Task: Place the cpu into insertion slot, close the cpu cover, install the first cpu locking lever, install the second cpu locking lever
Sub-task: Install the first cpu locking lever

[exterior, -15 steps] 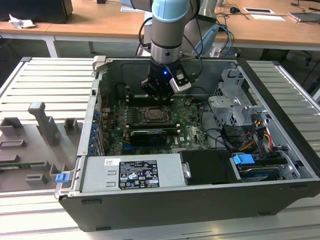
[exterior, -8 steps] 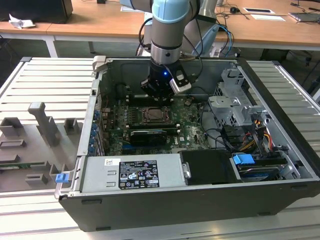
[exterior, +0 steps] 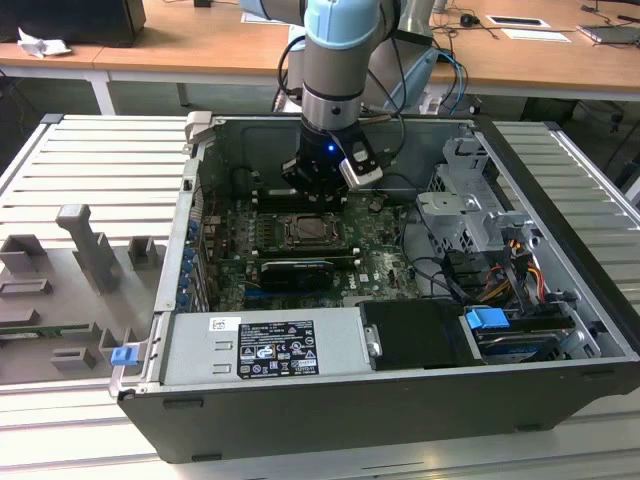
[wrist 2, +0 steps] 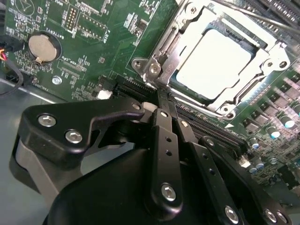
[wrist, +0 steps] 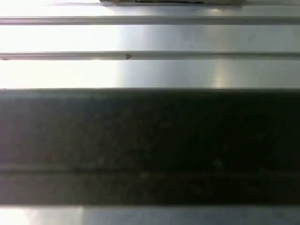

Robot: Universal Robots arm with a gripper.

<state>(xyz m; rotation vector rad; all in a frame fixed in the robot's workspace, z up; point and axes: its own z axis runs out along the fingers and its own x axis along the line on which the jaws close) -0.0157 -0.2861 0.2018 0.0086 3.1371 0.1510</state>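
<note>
Cpu (wrist 2: 213, 63) sits in insertion slot (wrist 2: 276, 63) under closed cpu cover (wrist 2: 194, 28), just ahead of our gripper (wrist 2: 164, 101) | fingers pressed together, empty | risk: we judge the tips could slip off a locking lever and scrape the green board (wrist 2: 93, 42).

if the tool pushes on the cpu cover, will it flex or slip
The cpu cover looks like a thin metal frame with a big window, so it may flex slightly. Its shiny surface probably lets the tool slide. It lies flat over the cpu, so it likely won't tip.
</note>
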